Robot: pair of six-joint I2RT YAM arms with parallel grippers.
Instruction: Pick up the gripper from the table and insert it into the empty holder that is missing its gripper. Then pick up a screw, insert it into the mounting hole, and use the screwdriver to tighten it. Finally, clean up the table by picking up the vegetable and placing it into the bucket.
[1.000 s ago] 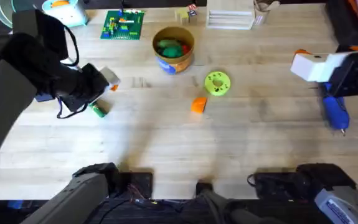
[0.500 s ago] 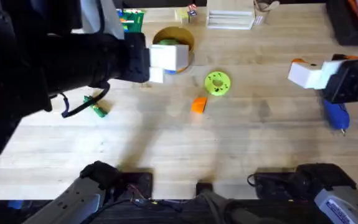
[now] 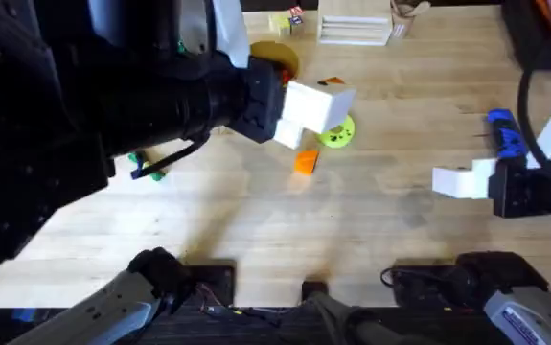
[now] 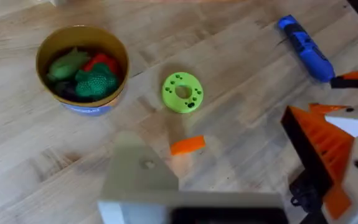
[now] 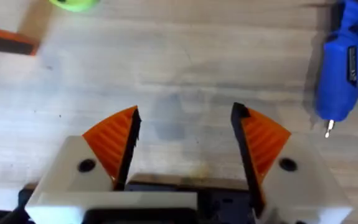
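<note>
Between the right gripper's [image 5: 185, 146] two orange-tipped fingers [image 5: 113, 140] lies only bare table [image 3: 256, 230]; they stand well apart and touch nothing. This gripper hovers low at the right side, with the blue screwdriver [image 5: 342, 59] lying on the wood just beyond it, toward the far right.

Over the middle of the table the left gripper [image 4: 241, 168] hangs high, its arm a large dark blur in the overhead view. Its wrist view shows one plain white holder [image 4: 142, 180] and one orange-tipped finger [image 4: 325, 152], set wide apart and holding nothing. The holder's mounting hole can be made out.

Below them the small orange block [image 4: 187, 145] lies flat on the table, near the green disc [image 4: 182, 92]. Farther left stands the bucket [image 4: 82, 68], vegetables inside; overhead it is mostly hidden by the left arm.
</note>
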